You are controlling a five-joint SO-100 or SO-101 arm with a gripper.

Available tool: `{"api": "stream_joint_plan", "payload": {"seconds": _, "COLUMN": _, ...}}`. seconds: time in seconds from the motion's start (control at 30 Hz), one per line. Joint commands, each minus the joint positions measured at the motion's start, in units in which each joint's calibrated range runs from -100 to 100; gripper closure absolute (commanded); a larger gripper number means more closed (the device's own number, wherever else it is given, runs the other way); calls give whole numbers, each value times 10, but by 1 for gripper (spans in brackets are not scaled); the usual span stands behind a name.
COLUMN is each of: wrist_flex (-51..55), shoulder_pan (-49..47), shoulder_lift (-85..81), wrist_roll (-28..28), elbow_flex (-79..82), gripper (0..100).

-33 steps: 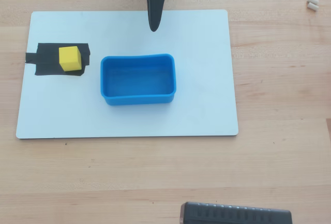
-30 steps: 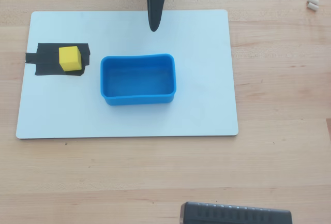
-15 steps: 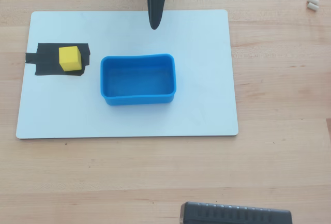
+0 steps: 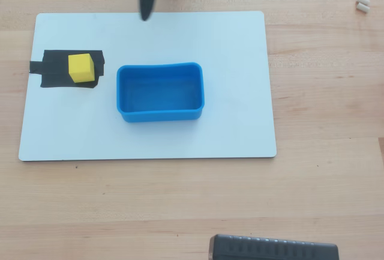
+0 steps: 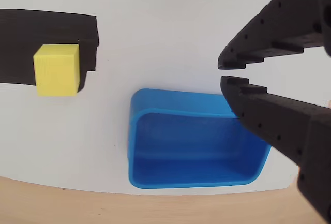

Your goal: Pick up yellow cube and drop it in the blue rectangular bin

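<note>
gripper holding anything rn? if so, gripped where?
Nothing held. The black two-finger gripper is nearly closed on air; the small yellow cube sits apart on black tape.

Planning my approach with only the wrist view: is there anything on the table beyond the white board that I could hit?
Observer: Yes. In the overhead view a black ridged object sits at the bottom edge, on the wooden table, off the white board.
Operator: Where is the tool relative to the cube?
Observer: In the overhead view the tool is at the board's top edge, above and right of the yellow cube, apart from it. The blue rectangular bin lies right of the cube.
</note>
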Motion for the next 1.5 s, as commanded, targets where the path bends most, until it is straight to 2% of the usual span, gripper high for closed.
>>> {"api": "stream_joint_plan", "payload": {"seconds": 0.0, "wrist_flex": 12, "shoulder_pan": 67, "shoulder_lift": 133, "wrist_roll": 32, "elbow_flex": -177, "gripper": 99}}
{"api": "stream_joint_plan", "payload": {"seconds": 0.13, "wrist_flex": 12, "shoulder_pan": 110, "shoulder_lift": 221, "wrist_roll": 68, "elbow_flex": -267, "gripper": 99}}
{"api": "stream_joint_plan", "payload": {"seconds": 0.37, "wrist_flex": 1, "shoulder_pan": 155, "shoulder_lift": 313, "wrist_roll": 113, "elbow_flex": -335, "gripper": 99}}
{"api": "stream_joint_plan", "payload": {"seconds": 0.63, "wrist_flex": 2, "shoulder_pan": 160, "shoulder_lift": 439, "wrist_roll": 130, "elbow_flex": -423, "gripper": 99}}
{"api": "stream_joint_plan", "payload": {"seconds": 0.93, "wrist_flex": -17, "shoulder_pan": 152, "shoulder_lift": 491, "wrist_roll": 126, "elbow_flex": -425, "gripper": 99}}
{"api": "stream_joint_plan", "payload": {"seconds": 1.2, "wrist_flex": -43, "shoulder_pan": 191, "shoulder_lift": 518, "wrist_roll": 123, "elbow_flex": -425, "gripper": 72}}
{"api": "stream_joint_plan", "payload": {"seconds": 1.47, "wrist_flex": -40, "shoulder_pan": 180, "shoulder_lift": 576, "wrist_roll": 122, "elbow_flex": -426, "gripper": 66}}
